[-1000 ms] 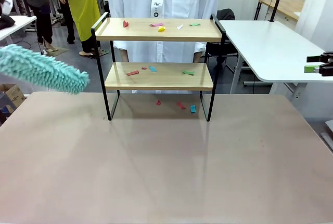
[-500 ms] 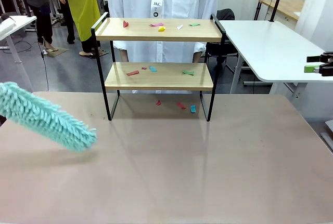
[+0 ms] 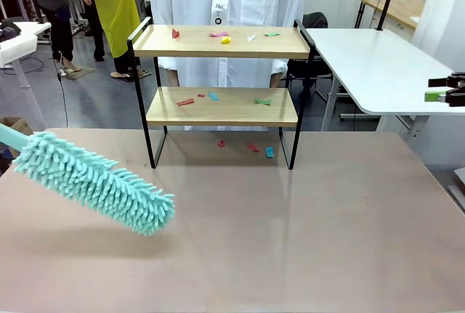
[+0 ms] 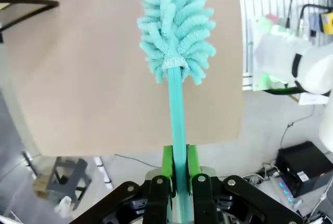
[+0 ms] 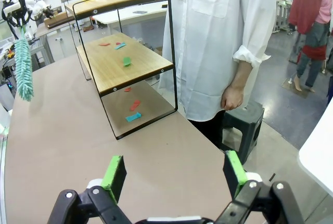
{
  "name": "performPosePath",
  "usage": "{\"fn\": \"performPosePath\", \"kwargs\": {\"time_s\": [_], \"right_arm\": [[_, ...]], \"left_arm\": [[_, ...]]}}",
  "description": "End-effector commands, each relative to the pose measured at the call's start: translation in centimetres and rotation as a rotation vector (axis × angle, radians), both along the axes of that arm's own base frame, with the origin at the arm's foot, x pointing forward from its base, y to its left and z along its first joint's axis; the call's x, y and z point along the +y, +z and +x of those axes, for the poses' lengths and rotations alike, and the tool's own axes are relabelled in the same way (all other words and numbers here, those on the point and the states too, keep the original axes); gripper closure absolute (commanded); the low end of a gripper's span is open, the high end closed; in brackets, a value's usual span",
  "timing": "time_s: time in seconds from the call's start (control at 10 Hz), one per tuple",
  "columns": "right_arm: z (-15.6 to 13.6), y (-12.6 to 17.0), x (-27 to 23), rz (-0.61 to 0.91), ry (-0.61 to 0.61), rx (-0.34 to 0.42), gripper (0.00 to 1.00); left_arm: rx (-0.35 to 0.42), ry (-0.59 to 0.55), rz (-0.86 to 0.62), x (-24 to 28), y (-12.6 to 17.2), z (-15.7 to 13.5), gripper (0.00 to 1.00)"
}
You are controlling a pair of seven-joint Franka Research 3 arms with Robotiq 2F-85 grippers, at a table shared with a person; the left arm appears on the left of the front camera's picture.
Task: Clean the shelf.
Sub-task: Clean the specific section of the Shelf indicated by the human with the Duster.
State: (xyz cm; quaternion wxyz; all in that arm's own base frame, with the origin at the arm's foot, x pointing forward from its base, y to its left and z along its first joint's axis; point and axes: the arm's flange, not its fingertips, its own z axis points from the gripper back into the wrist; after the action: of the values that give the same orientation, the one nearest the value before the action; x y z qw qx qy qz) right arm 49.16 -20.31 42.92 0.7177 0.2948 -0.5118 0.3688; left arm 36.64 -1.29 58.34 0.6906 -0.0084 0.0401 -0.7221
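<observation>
Clearly the left tool (image 4: 179, 157) was clenched on the teal duster (image 3: 94, 182) at lower left — the shelf (image 3: 232, 115) stood upper centre on the bench (image 3: 290, 240), paper scraps (image 3: 186, 102) on both boards. Sweeping top-down, outward, looked best; the right tool (image 5: 174, 174) gaped empty.

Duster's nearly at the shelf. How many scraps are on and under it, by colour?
Red scraps: 5
Green scraps: 2
Blue scraps: 2
Pink scrap: 1
Yellow scrap: 1
White scrap: 1
Total: 12, on and under the shelf
</observation>
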Motion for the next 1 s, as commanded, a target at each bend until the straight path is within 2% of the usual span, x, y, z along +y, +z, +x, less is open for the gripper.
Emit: {"fn": "performPosePath", "kwargs": {"time_s": [0.0, 0.9], "right_arm": [[0.05, 0.21, 0.12, -0.002, 0.000, -0.004, 0.00], [0.05, 0.21, 0.12, -0.002, 0.000, -0.004, 0.00]], "left_arm": [[0.011, -0.033, 0.007, 0.23, 0.28, -0.81, 0.87], [0.011, -0.033, 0.007, 0.23, 0.28, -0.81, 0.87]]}}
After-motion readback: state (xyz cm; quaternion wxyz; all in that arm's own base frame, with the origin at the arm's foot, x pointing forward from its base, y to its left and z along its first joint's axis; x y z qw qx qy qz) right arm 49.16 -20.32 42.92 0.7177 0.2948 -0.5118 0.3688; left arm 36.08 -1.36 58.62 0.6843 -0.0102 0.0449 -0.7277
